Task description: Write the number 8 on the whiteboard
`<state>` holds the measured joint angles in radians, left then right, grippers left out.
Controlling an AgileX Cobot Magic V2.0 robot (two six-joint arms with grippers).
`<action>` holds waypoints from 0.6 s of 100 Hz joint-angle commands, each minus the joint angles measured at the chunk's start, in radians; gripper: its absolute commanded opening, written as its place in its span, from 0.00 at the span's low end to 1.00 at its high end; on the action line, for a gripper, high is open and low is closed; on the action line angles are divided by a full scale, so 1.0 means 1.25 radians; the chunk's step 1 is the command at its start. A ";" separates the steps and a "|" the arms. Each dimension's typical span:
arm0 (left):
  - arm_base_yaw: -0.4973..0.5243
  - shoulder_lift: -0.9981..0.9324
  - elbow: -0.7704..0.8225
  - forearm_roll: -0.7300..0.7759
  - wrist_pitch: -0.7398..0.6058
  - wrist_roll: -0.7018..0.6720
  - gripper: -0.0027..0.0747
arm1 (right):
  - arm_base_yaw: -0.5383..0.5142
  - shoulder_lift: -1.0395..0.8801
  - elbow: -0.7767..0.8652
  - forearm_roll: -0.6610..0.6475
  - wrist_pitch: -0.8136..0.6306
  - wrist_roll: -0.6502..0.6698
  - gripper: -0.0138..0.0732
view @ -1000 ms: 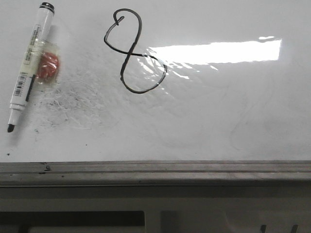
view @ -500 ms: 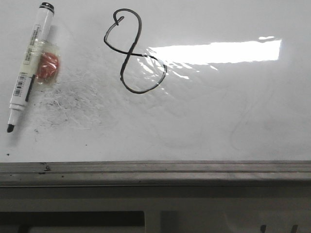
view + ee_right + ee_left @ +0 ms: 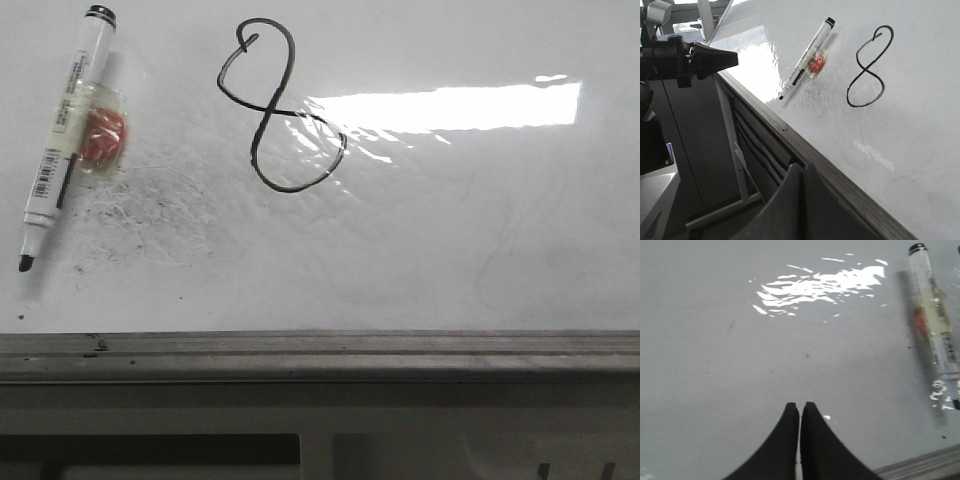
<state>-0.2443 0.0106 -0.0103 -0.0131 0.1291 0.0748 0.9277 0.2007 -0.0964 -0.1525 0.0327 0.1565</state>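
Glossy whiteboard (image 3: 450,230), smudged; dull metal edge rail (image 3: 320,352); plastic marker (image 3: 62,135).

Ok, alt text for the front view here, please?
A black hand-drawn number 8 sits on a glossy whiteboard. To its left an uncapped marker lies on the board beside grey smudges, a red object taped to it. No gripper shows.

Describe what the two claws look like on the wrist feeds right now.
The left claw has two matte black fingers that curve and taper to narrow tips. The right claw has dark grey-black fingers of the same tapering shape. Neither shows markings or cables.
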 commanded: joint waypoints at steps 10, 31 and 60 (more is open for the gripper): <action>0.077 -0.028 0.006 -0.033 -0.043 0.009 0.01 | -0.005 0.007 -0.022 0.002 -0.058 -0.007 0.09; 0.155 -0.034 0.031 -0.033 0.020 -0.047 0.01 | -0.005 0.007 -0.022 0.002 -0.058 -0.007 0.09; 0.189 -0.034 0.035 0.017 0.127 -0.120 0.01 | -0.005 0.007 -0.022 0.002 -0.058 -0.007 0.09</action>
<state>-0.0128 -0.0040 -0.0066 0.0000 0.3279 -0.0606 0.9277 0.2007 -0.0964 -0.1525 0.0348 0.1565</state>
